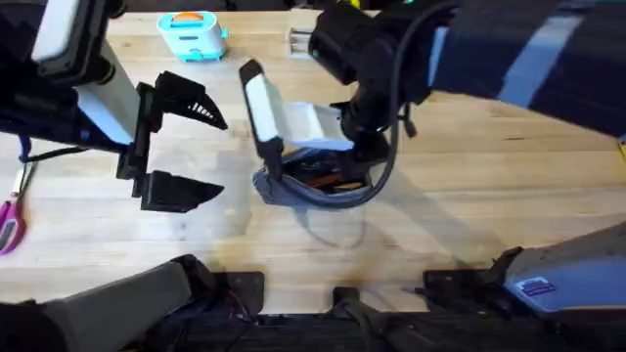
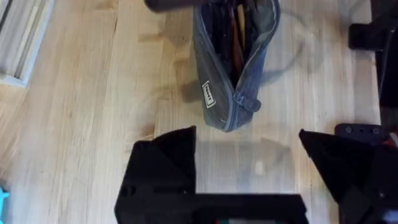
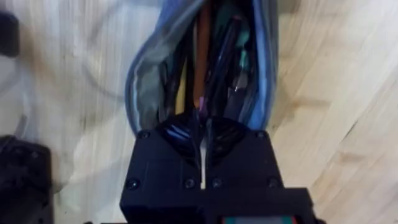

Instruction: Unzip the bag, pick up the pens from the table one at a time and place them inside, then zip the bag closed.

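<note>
While the bag lies unzipped on the worktop, pens rest inside it. The right gripper has its jaws pressed together over the opening, holding nothing I can see. The left gripper hovers beside the bag, jaws wide apart and empty.

A light wooden butcher-block bench is carrying an unzipped blue-grey pencil pouch near its middle, pink-handled scissors at its left edge, and a small teal-and-orange toy at the far side.
</note>
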{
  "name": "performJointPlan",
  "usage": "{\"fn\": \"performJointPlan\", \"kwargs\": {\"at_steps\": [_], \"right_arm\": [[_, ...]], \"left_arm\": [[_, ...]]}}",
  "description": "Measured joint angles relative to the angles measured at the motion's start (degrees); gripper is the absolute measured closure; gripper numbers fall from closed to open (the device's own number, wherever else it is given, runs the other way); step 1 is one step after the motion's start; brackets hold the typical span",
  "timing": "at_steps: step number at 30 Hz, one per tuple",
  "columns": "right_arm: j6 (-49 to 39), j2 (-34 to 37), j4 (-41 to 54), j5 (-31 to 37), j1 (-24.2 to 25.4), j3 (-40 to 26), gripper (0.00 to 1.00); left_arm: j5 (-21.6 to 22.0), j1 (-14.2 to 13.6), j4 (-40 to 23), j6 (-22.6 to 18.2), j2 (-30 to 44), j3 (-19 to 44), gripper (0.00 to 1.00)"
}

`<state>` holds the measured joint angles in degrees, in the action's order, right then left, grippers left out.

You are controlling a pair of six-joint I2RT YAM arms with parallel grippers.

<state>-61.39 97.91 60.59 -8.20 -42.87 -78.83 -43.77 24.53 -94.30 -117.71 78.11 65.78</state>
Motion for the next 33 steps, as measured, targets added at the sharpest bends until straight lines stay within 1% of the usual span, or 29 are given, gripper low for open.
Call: {"fn": "performJointPlan", "kwargs": {"at_steps": [8, 11, 19, 20, 21, 25, 26, 27, 28, 29, 33], "right_arm": [[0.2, 2.1, -8.0, -0.1, -4.2, 0.0, 0.971], [2.1, 3.1, -10.8, 0.0, -5.3, 0.0, 0.971], [5.7, 6.0, -11.5, -0.1, -6.3, 0.0, 0.968], [5.9, 6.0, -11.5, -0.2, -6.3, 0.0, 0.949], [6.2, 6.0, -11.4, -0.2, -6.3, 0.0, 0.905], [6.4, 6.2, -12.2, 0.0, -6.2, -0.1, 0.361], [6.6, 6.2, -12.3, 0.0, -6.1, -0.3, 0.206], [6.7, 6.2, -12.1, -0.2, -6.0, -0.5, 0.072], [6.7, 6.2, -11.5, -0.2, -6.1, -0.5, 0.026], [6.8, 6.3, -11.2, -0.2, -6.1, -0.4, 0.011], [7.2, 6.5, -11.1, -0.2, -6.1, -0.4, 0.004]], "left_arm": [[0.0, 0.0, 0.0, 0.0, 0.0, 0.0, 0.007], [0.0, 0.0, 0.0, 0.0, 0.0, 0.0, 0.007], [0.0, 0.0, 0.0, 0.0, 0.0, 0.0, 0.007], [0.0, 0.0, 0.0, 0.0, 0.0, 0.0, 0.007], [0.0, 0.0, 0.0, 0.0, 0.0, 0.0, 0.007], [0.0, 0.0, 0.0, 0.0, 0.0, 0.0, 0.007], [0.0, 0.0, 0.0, 0.0, 0.0, 0.0, 0.007], [0.0, 0.0, 0.0, 0.0, 0.0, 0.0, 0.007], [0.0, 0.0, 0.0, 0.0, 0.0, 0.0, 0.007], [0.1, 0.0, 0.0, 0.0, 0.0, 0.0, 0.007], [0.5, 0.0, 0.2, 0.0, 0.0, 0.0, 0.007]]}}
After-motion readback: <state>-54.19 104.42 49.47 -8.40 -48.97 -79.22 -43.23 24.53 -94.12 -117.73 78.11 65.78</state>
